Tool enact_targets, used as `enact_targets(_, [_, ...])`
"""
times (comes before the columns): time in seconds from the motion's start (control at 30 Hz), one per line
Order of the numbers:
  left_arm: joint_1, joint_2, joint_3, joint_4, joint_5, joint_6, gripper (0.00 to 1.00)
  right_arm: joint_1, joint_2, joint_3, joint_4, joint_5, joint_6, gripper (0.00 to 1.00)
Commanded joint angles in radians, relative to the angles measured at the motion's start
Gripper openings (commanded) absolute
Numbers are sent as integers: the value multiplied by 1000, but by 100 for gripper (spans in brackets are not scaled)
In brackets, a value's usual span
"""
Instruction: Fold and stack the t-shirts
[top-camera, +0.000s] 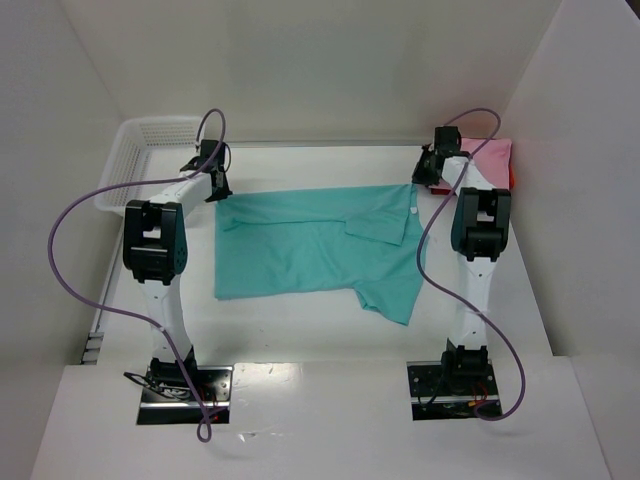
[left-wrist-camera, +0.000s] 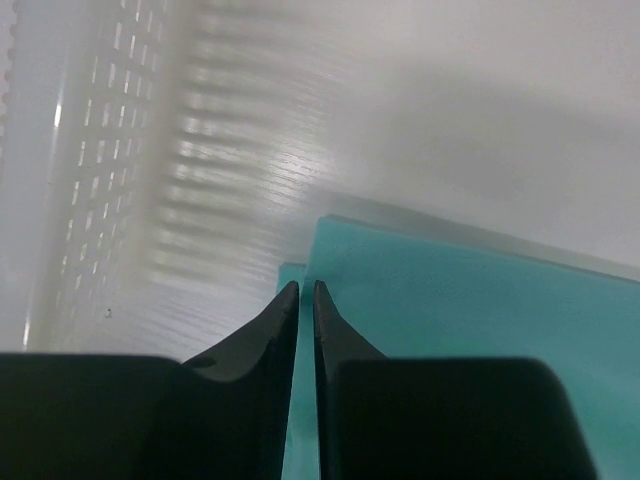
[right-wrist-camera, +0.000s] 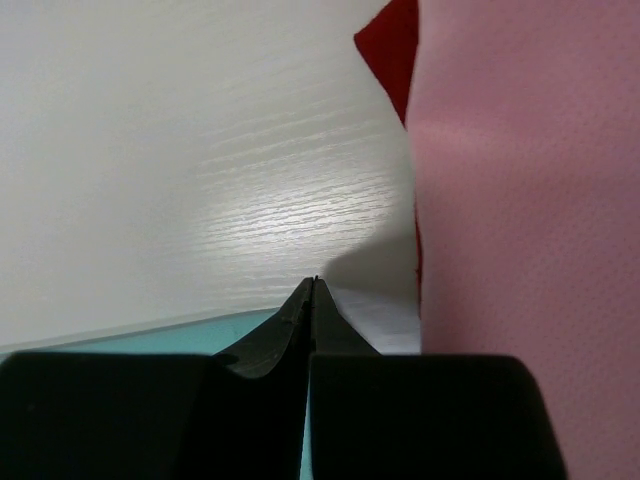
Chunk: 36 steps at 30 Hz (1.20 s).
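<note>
**Item:** teal t-shirt (top-camera: 300, 245). It lies spread on the table (top-camera: 330, 340), with its two far corners at the fingertips of the two arms.

**Left gripper** (left-wrist-camera: 306, 288): the fingers are narrowed to a slit with teal cloth showing inside; they are opening above the corner, not pinching it.

**Right gripper** (right-wrist-camera: 312, 286): the fingers are pressed fully together at the shirt's edge. Whether cloth is caught cannot be told.

**Adjacent:**
- Just right of the right fingers is the folded pink t-shirt (right-wrist-camera: 530, 250), with the red t-shirt (right-wrist-camera: 392, 45) showing beyond it.
- Left of the left fingers is the mesh basket (left-wrist-camera: 90, 150).

**Handling note:** confirm both pinches before lifting. Raise the corners together and carry the edge level toward the near hem. Keep the right fingers off the pink stack.
</note>
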Motion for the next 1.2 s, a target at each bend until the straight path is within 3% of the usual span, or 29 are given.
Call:
enact_targets(0.0, [3,12,26,2,-10,40,21,-16,19,64,-7,2,-18,0])
enact_targets(0.2, [3,-20,26,1,64,59,50,-16,-20,84,-17,-74,-18,18])
enact_targets(0.37, [-6,-48,40,33,119,71,65,-16,-134,5,17,-98,-18,33])
enact_targets(0.5, [-6,-20,59,23,119,70,66,-16,-208,-98,59,-107,-18,41])
enact_targets(0.73, [-15,38,82,-3,86,43,52,-16,-217,-176,80,-116,-18,41])
enact_targets(1.17, [-15,90,117,-43,-2,33,52,-16,-134,-157,72,-133,-27,43])
